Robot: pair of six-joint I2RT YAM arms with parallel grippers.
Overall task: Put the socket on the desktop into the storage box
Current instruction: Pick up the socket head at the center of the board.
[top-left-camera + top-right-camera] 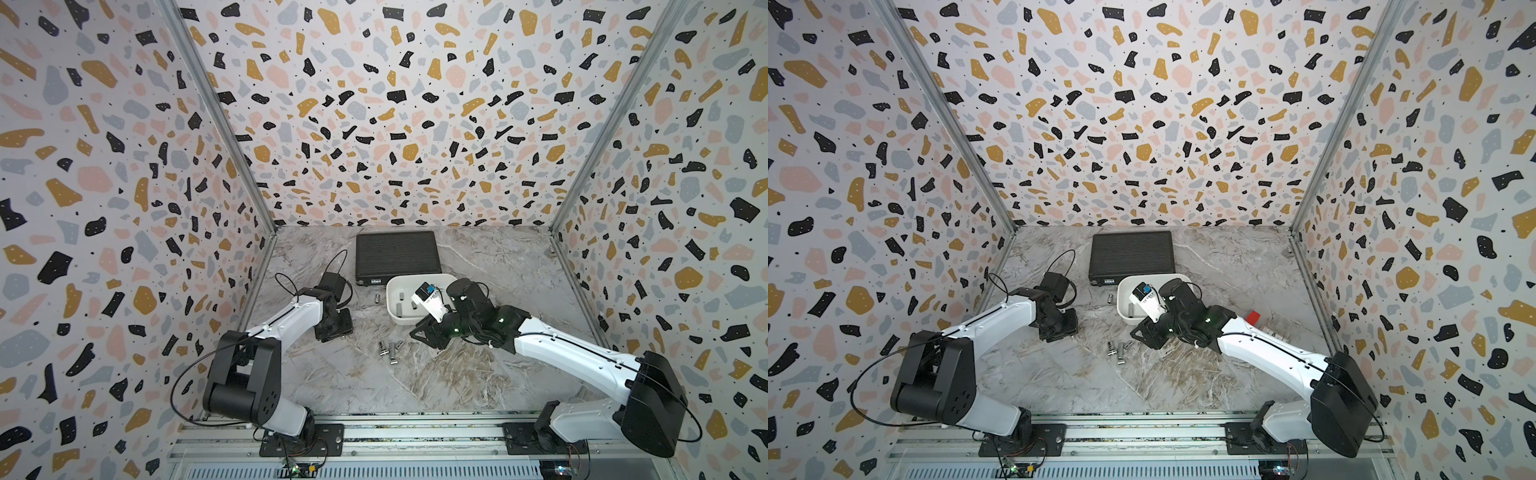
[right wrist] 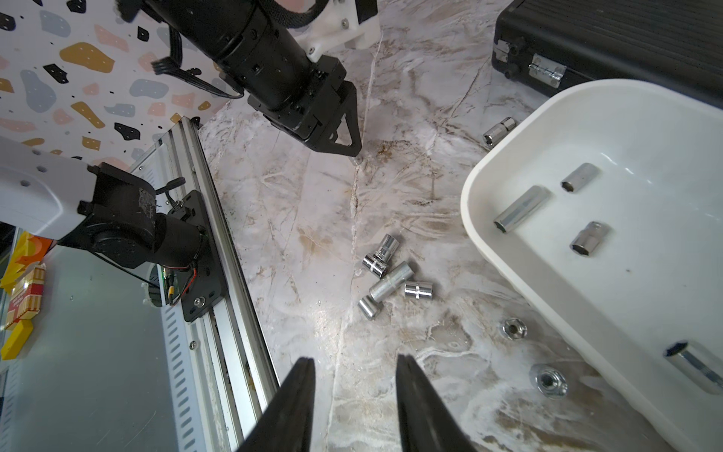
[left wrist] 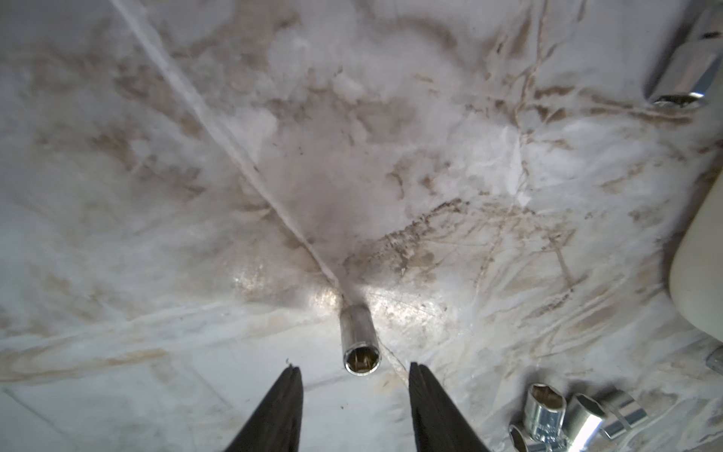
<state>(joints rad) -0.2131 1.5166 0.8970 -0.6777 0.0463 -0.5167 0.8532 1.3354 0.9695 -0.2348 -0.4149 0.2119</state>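
Left wrist view showed the left gripper (image 3: 353, 367) released, a chrome socket (image 3: 360, 336) on the table (image 3: 156, 195) between its tips. Right gripper (image 2: 355, 358) gaped empty.

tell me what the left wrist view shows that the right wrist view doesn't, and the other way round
Only the left wrist view: a lone socket lying on its side, hex opening toward the camera, just ahead of the open left gripper.
Only the right wrist view: the inside of the storage box with four sockets in it, the black case, and the left arm seen from outside.
Both: the marble desktop, the loose cluster of sockets, and part of the storage box wall.
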